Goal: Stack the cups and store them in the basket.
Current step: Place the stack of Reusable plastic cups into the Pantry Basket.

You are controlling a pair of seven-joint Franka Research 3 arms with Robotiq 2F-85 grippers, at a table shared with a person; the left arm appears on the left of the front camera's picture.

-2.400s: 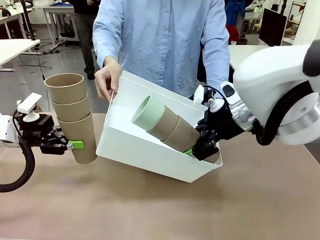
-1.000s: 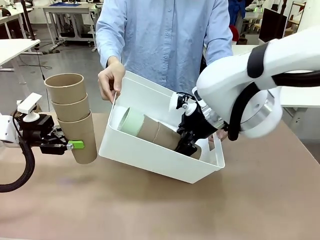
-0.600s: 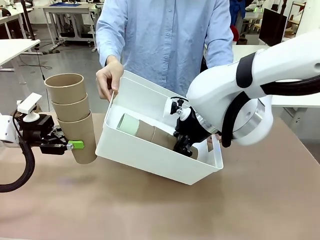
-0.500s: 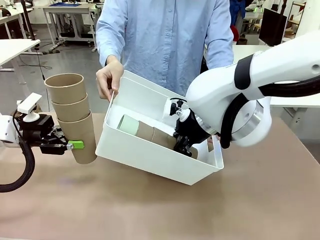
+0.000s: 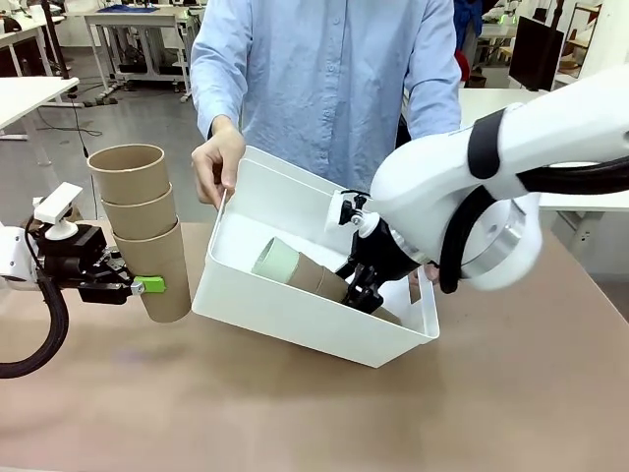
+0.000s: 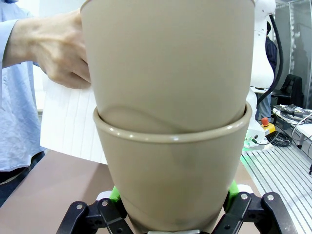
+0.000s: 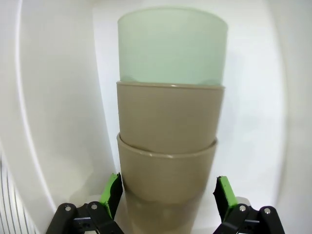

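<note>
We are looking into a robotics lab: white work tables (image 5: pixel 29 93) are standing on a grey floor behind the person (image 5: pixel 324 88), and a dark monitor (image 5: pixel 536 49) and trailing cables (image 6: pixel 292 122) are sitting nearby.

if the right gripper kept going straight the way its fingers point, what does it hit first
Probably the stack of cups between the right gripper's open pads; beyond it, the white basket wall. Whether the pads touch the bottom cup is unclear.
</note>
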